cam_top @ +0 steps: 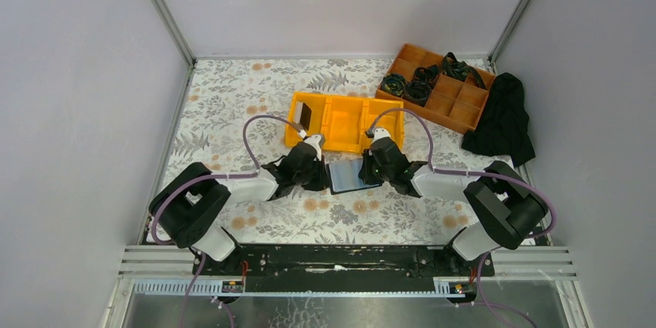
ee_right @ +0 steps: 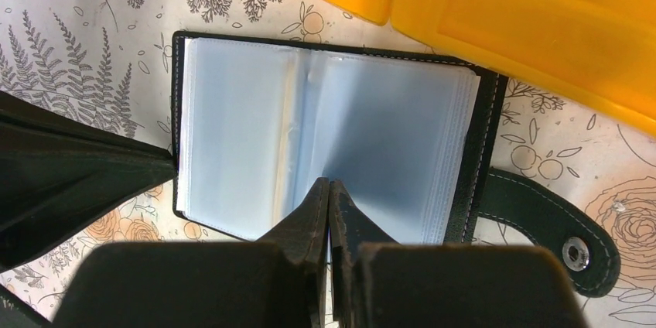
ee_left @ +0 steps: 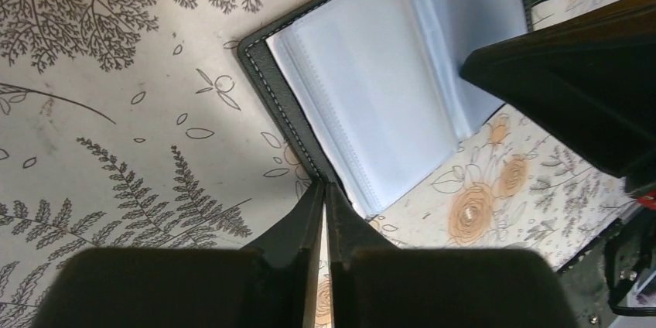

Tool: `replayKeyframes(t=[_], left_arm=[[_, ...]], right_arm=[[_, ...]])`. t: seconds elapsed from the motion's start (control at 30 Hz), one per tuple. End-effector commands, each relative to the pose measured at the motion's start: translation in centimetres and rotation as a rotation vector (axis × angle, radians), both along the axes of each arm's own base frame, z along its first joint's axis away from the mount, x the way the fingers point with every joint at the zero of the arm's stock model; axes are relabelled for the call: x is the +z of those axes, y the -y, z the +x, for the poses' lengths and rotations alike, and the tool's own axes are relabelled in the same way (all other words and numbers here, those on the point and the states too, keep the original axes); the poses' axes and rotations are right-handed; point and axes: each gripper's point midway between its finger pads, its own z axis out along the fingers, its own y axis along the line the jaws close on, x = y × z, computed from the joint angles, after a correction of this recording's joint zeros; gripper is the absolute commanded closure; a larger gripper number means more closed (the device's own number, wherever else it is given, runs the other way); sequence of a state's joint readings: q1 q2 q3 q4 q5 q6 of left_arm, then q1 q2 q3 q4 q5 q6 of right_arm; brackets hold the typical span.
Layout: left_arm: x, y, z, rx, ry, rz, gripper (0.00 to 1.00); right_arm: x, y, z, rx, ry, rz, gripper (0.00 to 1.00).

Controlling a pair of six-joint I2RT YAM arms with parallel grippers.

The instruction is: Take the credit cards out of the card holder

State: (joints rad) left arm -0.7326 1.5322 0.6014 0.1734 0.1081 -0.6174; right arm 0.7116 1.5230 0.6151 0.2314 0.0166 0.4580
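Observation:
The black card holder (cam_top: 346, 175) lies open on the flowered table, its clear sleeves (ee_right: 247, 134) facing up. No credit cards show plainly inside; only a faint tan strip (ee_right: 288, 134) runs near the spine. My left gripper (ee_left: 326, 183) is shut, its tips touching the holder's black stitched edge (ee_left: 286, 111). My right gripper (ee_right: 329, 182) is shut, tips on the sleeves beside a half-raised page; whether it pinches that page I cannot tell. From above, the left gripper (cam_top: 323, 172) and the right gripper (cam_top: 365, 171) flank the holder.
The yellow three-compartment bin (cam_top: 348, 115) sits just behind the holder, with a small dark rectangular piece (cam_top: 305, 115) leaning in its left compartment. A brown divided tray (cam_top: 441, 88) and a black cloth (cam_top: 503, 119) lie far right. The holder's snap strap (ee_right: 572, 247) sticks out sideways.

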Motion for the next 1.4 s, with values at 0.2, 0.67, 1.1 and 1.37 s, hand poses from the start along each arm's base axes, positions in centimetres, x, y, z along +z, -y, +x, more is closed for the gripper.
replayKeyframes(t=[0.2,0.67,1.1,1.37], left_arm=[[0.3,1.0,1.2,0.022,0.040,-0.039,0.81],[1.1,1.3,1.3,-0.007,0.032,-0.015,0.81],[3.0,1.1,1.3,-0.008,0.041,-0.012,0.35],[5.8,-2.2,2.3,0.069,0.134,0.080,0.35]], right_arm=[[-0.5,-0.2,-0.4,-0.005,-0.006,0.017,0.96],[-1.4,-0.1,-0.9,-0.004,-0.028,0.019,0.96],[-2.0,0.0,-1.0,-0.004,-0.039,0.012,0.96],[-2.1,-0.2,-0.9,0.000,-0.042,0.013,0.96]])
